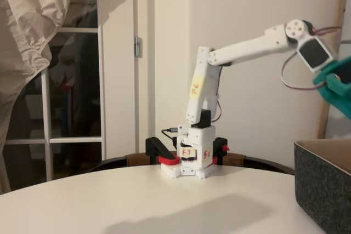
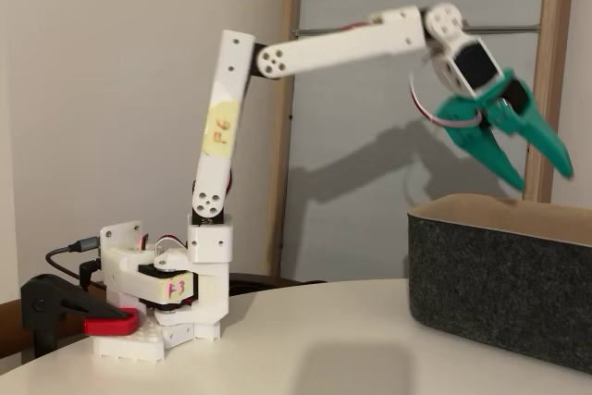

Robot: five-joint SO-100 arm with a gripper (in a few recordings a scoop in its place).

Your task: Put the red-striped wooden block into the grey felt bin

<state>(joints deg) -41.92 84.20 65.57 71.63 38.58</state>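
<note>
Hanging high over the grey felt bin, the teal gripper points its two fingers down and outward, their tips spread well apart with bare wall showing between them, so in the fixed view from the bin's side it reads as open and holding nothing. The red-striped wooden block cannot be made out at the gripper or on the bare table; judging from the spread fingers directly above the bin's open top, it has most likely gone in below the gripper, but the bin's walls hide the inside, so that cannot be confirmed. The arm's reach makes sense for a drop: its upper link stands nearly upright from the base and the forearm stretches almost level, carrying the gripper up clear of the bin's rim rather than down among the felt walls. In the other fixed view the gripper sits at the picture's edge, partly cut off, above the near corner of the bin, which agrees with that placing. Far behind the gripper, a red-and-black clamp pins the base to the table edge, keeping the arm steady while stretched out.
</note>
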